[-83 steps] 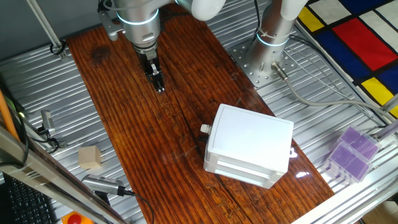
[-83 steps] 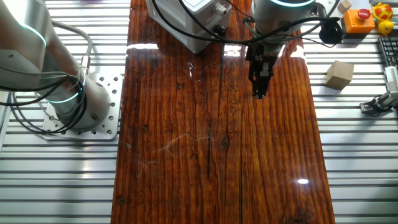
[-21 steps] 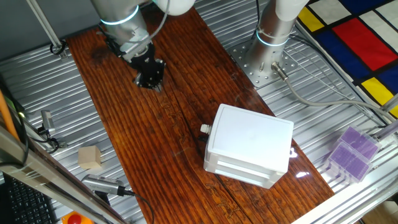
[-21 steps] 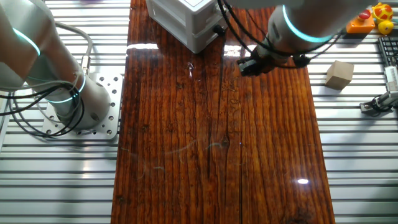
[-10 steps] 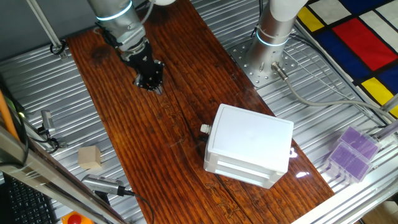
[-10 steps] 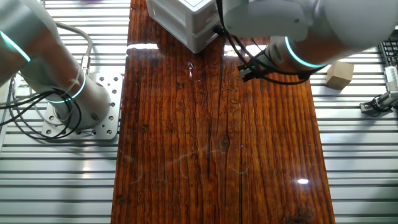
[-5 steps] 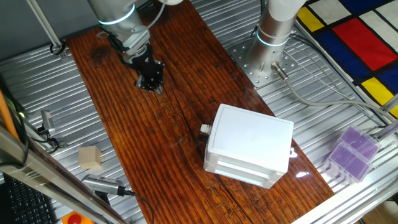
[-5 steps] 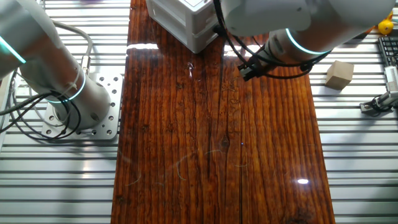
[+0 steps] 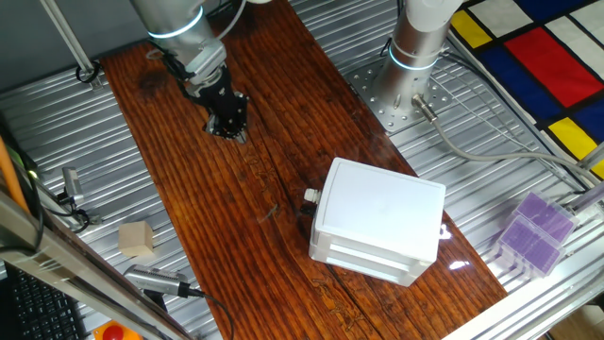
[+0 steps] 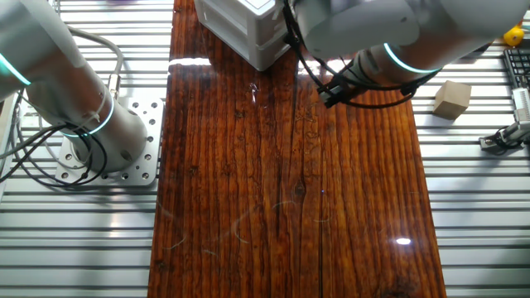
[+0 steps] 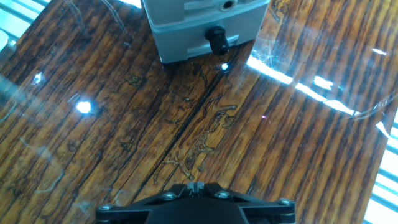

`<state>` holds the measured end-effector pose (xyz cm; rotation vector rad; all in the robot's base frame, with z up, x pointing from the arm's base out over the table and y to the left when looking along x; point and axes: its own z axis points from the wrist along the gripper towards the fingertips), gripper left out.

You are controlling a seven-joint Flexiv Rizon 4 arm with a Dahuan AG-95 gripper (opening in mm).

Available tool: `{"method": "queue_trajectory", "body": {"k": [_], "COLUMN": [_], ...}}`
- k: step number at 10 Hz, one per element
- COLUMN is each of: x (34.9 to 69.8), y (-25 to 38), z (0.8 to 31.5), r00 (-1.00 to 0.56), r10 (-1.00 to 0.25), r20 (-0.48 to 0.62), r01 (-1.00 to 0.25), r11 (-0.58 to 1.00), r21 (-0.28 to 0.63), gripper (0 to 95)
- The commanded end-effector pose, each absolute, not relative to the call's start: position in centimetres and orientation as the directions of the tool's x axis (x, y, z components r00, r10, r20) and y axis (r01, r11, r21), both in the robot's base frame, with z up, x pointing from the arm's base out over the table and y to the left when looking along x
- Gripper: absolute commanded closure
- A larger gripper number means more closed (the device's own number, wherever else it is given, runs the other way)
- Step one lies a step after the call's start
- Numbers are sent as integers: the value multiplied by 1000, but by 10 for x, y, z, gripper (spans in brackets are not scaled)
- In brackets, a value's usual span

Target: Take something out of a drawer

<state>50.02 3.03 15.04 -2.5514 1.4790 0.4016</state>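
Note:
The white two-drawer box (image 9: 377, 222) stands on the wooden board, both drawers pushed in. The upper drawer's small pale knob (image 9: 310, 195) faces my gripper. The box also shows at the top edge of the other fixed view (image 10: 248, 25) and of the hand view (image 11: 199, 25), with the pale knob (image 11: 227, 5) above a dark knob (image 11: 217, 38). My gripper (image 9: 227, 125) (image 10: 328, 94) (image 11: 196, 186) is over the board, pointing mostly down, well short of the box. Its fingers are together and hold nothing. The small yellow object shows at the top right of the other fixed view.
A tan wooden cube (image 9: 135, 238) (image 10: 451, 99) sits on the metal slats beside the board. The arm's base (image 9: 415, 57) (image 10: 99, 132) stands at the board's far side. A purple box (image 9: 533, 231) lies at the right edge.
The hand has turned about its own axis and still points mostly down. In the last second it only shifted slightly. The box has not moved.

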Motion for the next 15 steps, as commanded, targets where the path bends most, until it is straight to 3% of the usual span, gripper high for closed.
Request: {"method": "queue_trajectory", "body": {"k": [1, 15], "x": [501, 469], "y": [32, 123], "z": [149, 111], "r00": [471, 431], "r10": [-824, -841], "r20": [-314, -326], "r01": [-869, -891], "r11": [-494, -454], "r21": [-6, -7], "gripper": [950, 950]}}
